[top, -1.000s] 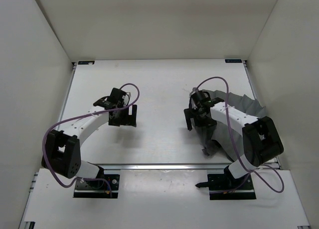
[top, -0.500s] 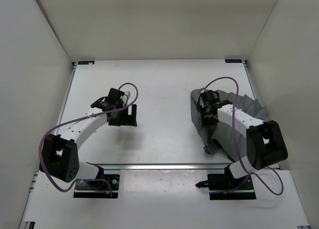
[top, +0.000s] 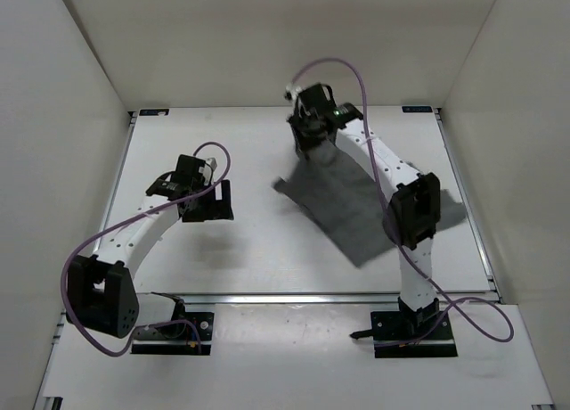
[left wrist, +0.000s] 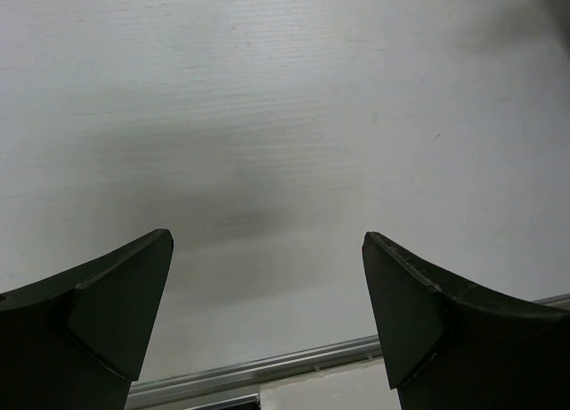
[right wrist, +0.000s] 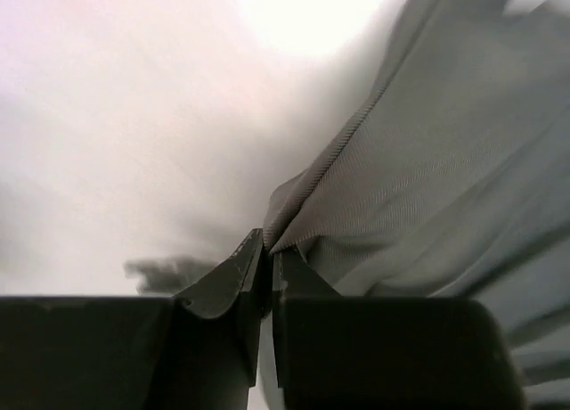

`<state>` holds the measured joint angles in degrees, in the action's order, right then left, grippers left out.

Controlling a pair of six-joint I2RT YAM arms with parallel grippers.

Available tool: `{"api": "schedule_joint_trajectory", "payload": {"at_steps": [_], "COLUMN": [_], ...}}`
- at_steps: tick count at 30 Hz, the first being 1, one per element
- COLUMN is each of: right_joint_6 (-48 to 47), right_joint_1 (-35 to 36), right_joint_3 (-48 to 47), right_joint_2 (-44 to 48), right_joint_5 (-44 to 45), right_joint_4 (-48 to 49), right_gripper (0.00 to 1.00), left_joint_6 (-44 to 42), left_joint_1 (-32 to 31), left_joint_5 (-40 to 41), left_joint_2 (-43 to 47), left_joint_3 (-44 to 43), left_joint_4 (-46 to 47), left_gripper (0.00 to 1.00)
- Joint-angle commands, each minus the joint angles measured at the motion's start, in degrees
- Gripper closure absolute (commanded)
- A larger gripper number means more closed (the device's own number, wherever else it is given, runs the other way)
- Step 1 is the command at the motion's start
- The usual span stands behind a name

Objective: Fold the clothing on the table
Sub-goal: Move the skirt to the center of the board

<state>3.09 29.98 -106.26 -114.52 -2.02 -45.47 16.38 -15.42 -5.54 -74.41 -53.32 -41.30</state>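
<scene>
– If we start at the near edge, what's first?
– Metal rail (top: 294,297) along the front of the bench (top: 258,143), both arm bases just this side of it.
– Next out?
– Left hand (top: 212,207), over the left half of the bench. Fingers wide apart and holding nothing. Its wrist view has only bare white surface and the rail between them. It's well apart from the garment.
– Clothing?
– Dark grey pleated clothing (top: 343,200), right of centre, spread in a long slanted sheet. Its near corner points toward the rail, and a bit of the right side shows past the right arm's elbow. The arm crosses over the fabric.
– Flat on the bench?
– The near part looks laid down. The far end is drawn up to the hand, and I can't tell just where it leaves the surface.
– And farthest?
– Right hand (top: 307,144), arm stretched out near the back edge. Fingers are together, clamped on the far edge of the clothing. The wrist view shows a fold of fabric pinched right at the tips, pleats running away to the right.
</scene>
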Motion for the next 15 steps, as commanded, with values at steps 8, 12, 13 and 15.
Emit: {"api": "schedule_joint_trajectory", "payload": {"at_steps": [8,12,13,15], "right_joint_6": [2.0,7.4,6.8,7.2], "right_joint_1": [-2.2,-17.1,-18.1,-22.0], "right_joint_3": [-1.5,21.7,26.4,33.2], "right_joint_2": [30.9,38.3,37.9,36.4], "right_joint_5": [-12.9,-20.1,-20.5,-22.1], "right_joint_4": [30.9,34.6,33.1,31.2], "right_gripper": [1.00,1.00,1.00,1.00], "left_joint_6": [0.2,1.4,1.7,2.6], "left_joint_1": [6.0,5.8,4.8,3.7], "left_joint_5": [7.4,6.8,5.8,4.3], "left_joint_2": [7.3,8.6,8.5,8.8], "left_joint_3": [-13.5,-17.5,-17.3,-16.7], "left_joint_4": [-5.7,-6.4,-6.2,-5.3], "left_gripper": [0.01,0.01,0.01,0.01]}}
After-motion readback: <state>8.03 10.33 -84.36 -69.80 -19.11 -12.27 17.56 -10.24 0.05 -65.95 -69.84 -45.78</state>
